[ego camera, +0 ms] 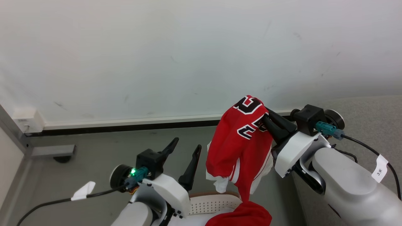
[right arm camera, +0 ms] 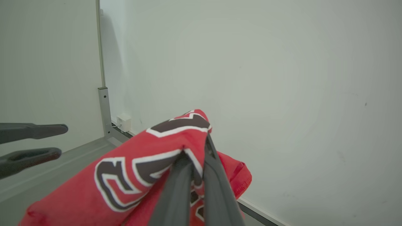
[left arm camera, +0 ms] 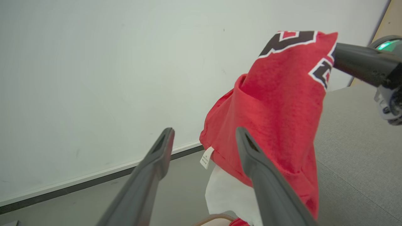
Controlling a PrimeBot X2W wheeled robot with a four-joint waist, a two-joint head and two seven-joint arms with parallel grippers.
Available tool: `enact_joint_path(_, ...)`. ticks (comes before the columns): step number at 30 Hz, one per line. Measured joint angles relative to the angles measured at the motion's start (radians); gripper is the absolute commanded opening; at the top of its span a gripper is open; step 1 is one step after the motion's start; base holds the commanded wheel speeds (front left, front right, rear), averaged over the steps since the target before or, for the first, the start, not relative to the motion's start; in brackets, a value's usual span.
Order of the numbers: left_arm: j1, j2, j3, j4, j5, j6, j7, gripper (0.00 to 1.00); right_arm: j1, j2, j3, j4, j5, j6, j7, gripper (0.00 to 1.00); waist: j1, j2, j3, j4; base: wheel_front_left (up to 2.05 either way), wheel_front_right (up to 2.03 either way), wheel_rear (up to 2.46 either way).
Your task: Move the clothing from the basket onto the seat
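Your right gripper [ego camera: 266, 116] is clamped shut on the lettered top of the red jersey [ego camera: 240, 147], which hangs above the basket [ego camera: 210, 207] with its long axis vertical and its lower tip reaching the red cloth [ego camera: 243, 217] in the basket. Your left gripper [ego camera: 187, 143], fingers spread wide, stands above the basket's left side, just beside the jersey. The grey seat [ego camera: 370, 116] lies to the basket's right, with the wall [ego camera: 188, 56] and a strip of bare floor [ego camera: 94, 150] beyond the basket.
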Motion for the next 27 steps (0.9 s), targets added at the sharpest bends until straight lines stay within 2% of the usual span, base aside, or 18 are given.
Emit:
enact_joint_path(8, 0.0, -0.006, -0.012, 0.003, -0.003, 0.002, -0.007, 1.0, 0.0, -0.01, -0.005, -0.001, 0.0, 0.0, 0.0, 0.0, -0.0001, 0.0, 0.001, -0.017, 0.0, 0.0, 0.0)
enact_joint_path(14, 0.0, -0.006, -0.018, -0.011, -0.008, 0.004, -0.007, 1.0, -0.001, -0.024, -0.019, -0.005, -0.001, 0.0, 0.0, 0.0, -0.0001, 0.0, 0.01, -0.056, 0.0, 0.0, 0.0)
enact_joint_path(27, 0.025, -0.006, -0.04, -0.091, -0.014, 0.016, 0.003, 1.0, -0.006, -0.082, -0.069, -0.059, -0.014, 0.0, 0.0, 0.0, -0.0001, 0.0, 0.037, -0.245, 0.0, 0.0, 0.0)
